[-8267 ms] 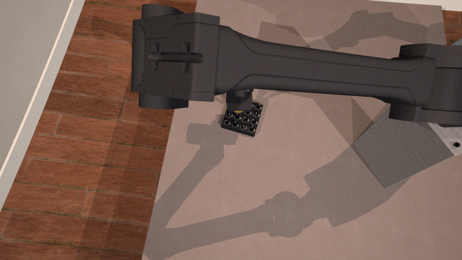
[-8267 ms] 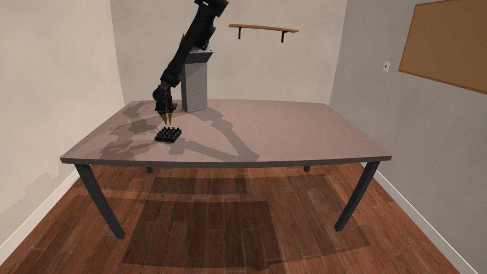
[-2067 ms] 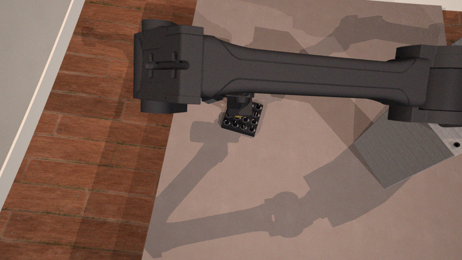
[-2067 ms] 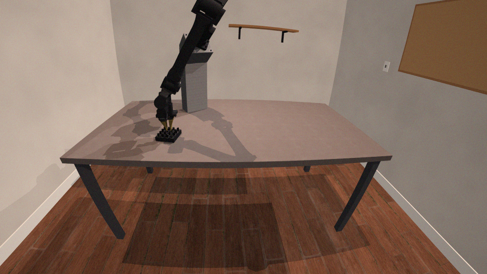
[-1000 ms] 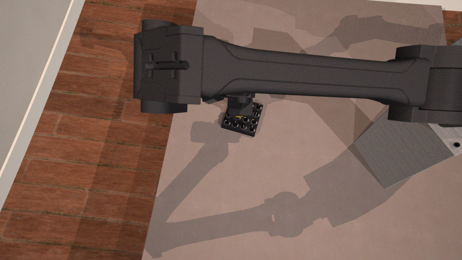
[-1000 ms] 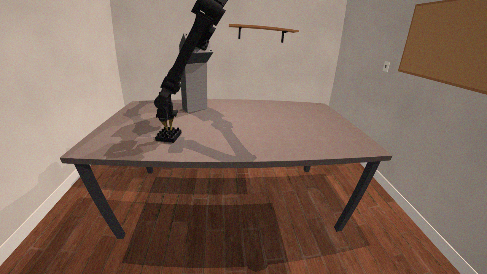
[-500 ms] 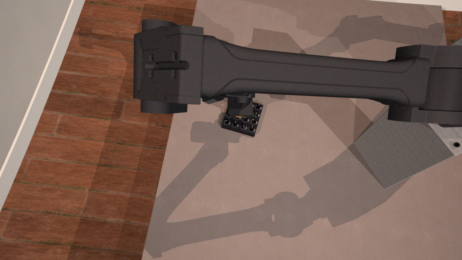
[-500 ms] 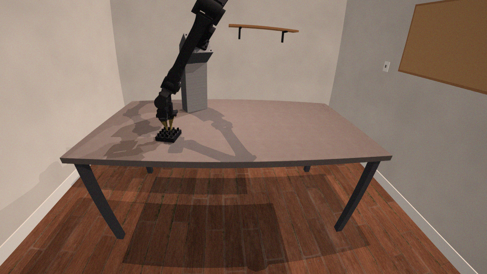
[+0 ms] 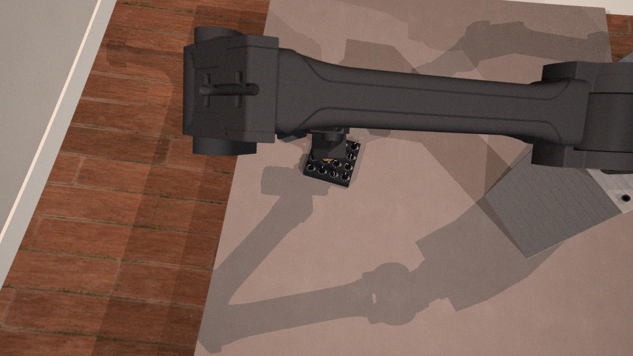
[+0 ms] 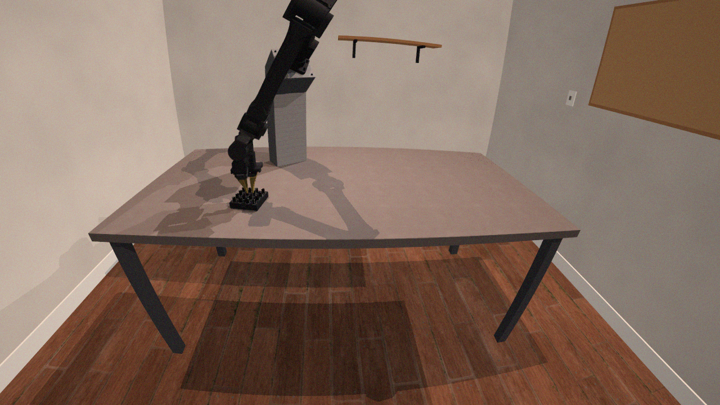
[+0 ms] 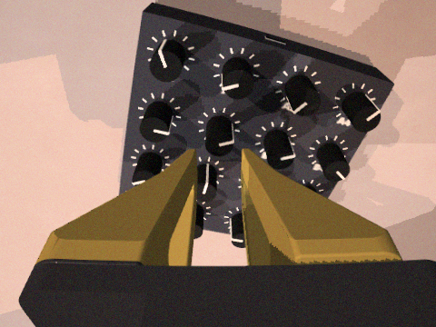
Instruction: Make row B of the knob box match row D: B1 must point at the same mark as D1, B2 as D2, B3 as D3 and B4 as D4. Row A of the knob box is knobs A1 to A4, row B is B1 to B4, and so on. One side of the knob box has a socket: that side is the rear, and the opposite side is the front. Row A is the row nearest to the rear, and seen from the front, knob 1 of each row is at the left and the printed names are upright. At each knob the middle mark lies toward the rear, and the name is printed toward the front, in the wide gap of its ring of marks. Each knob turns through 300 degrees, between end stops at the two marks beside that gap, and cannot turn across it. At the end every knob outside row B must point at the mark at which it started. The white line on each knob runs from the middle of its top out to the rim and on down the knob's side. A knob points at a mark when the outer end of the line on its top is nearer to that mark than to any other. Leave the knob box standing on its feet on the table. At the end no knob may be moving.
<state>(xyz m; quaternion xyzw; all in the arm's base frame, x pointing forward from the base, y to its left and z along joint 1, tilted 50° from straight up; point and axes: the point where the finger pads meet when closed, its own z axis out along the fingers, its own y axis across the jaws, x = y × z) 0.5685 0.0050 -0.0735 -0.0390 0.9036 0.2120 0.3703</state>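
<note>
Count: one arm (image 9: 398, 101), one gripper (image 11: 218, 154) with two yellow-brown fingers, one knob box (image 11: 195, 108), one table (image 10: 403, 201), one grey pedestal (image 10: 288, 130) at the arm's base. Off the table: one wall shelf (image 10: 387, 41) and one brown board (image 10: 659, 65).

Position: the knob box stands flat on the table near its left edge in the exterior view, well in front of the pedestal. In the top view it sits turned slightly askew, partly hidden under the arm.

Appearance: a black, square, low box. Its top carries short black round knobs, each with a white line and a ring of small white marks. In the wrist view the two far rows are fully in sight, four knobs each, eight in all. The nearer rows are partly covered by the fingers, so a full count is not possible there. A small slot shows on the far edge of the box. The printed names are too small to read.

Gripper: it points down over the near half of the box. Its jaws stand a narrow gap apart, gripping nothing. One knob (image 11: 206, 178) of the third row from the slotted edge shows through the gap, its white line running roughly along the gap.
</note>
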